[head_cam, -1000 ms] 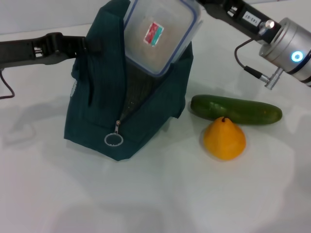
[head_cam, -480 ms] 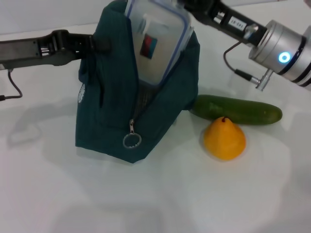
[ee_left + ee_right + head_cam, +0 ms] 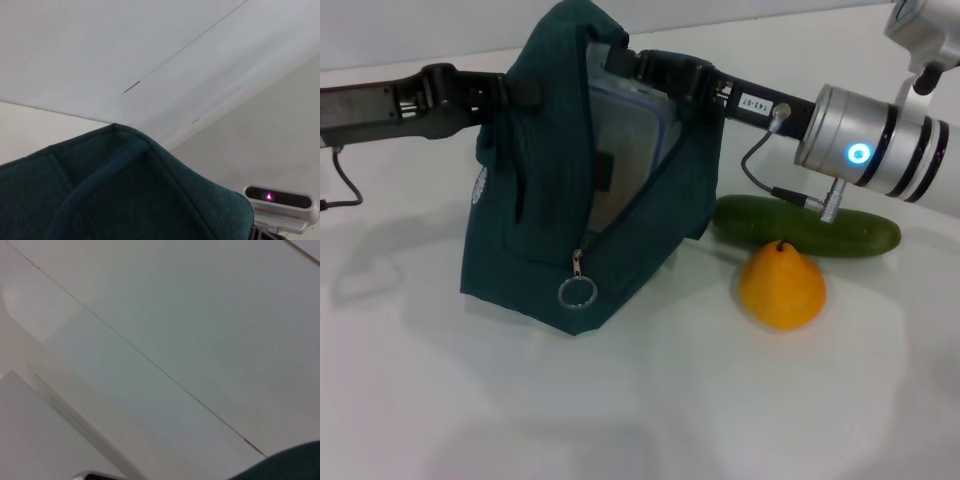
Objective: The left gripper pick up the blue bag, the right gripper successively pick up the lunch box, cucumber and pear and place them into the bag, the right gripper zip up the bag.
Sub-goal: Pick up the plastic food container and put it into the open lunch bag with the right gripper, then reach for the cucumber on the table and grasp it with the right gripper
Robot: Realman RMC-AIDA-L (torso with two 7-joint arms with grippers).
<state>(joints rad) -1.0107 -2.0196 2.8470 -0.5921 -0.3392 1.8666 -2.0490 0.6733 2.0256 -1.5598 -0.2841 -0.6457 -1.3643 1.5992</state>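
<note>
Nearest me on the white worktop (image 3: 620,400) sits the pear (image 3: 781,285), orange-yellow, squat, dark stem up, at about 4 o'clock from the bag and touching or just short of the cucumber (image 3: 807,226) behind it. The cucumber is long, smooth and dark green, lying crosswise at the bag's 3 o'clock; I see neither fruit gripped. The blue bag (image 3: 560,230) stands mid-worktop, dark teal fabric, its zipper open in a slanting slot with the metal ring pull (image 3: 577,292) hanging low at 6 o'clock. The lunch box (image 3: 625,150) is mostly inside that slot: I can make out the clear body and blue rim through the opening, tilted on edge, upper corner near the bag's top. I judge the step in hand to be the first placement, lunch box into bag, close to done. The right end effector (image 3: 665,75) reaches in from 2 o'clock to the bag mouth; it appears clamped on the box's upper edge, with a dark fingertip showing in front. The left end effector (image 3: 515,95) comes from 9 o'clock and meets the bag's upper side; I take it to be pinching the fabric, holding the bag upright. Next I expect to let the box go, back the right arm out clear of the opening, then go for the cucumber. Wrist views add only bag fabric, wall and the other arm's camera.
</note>
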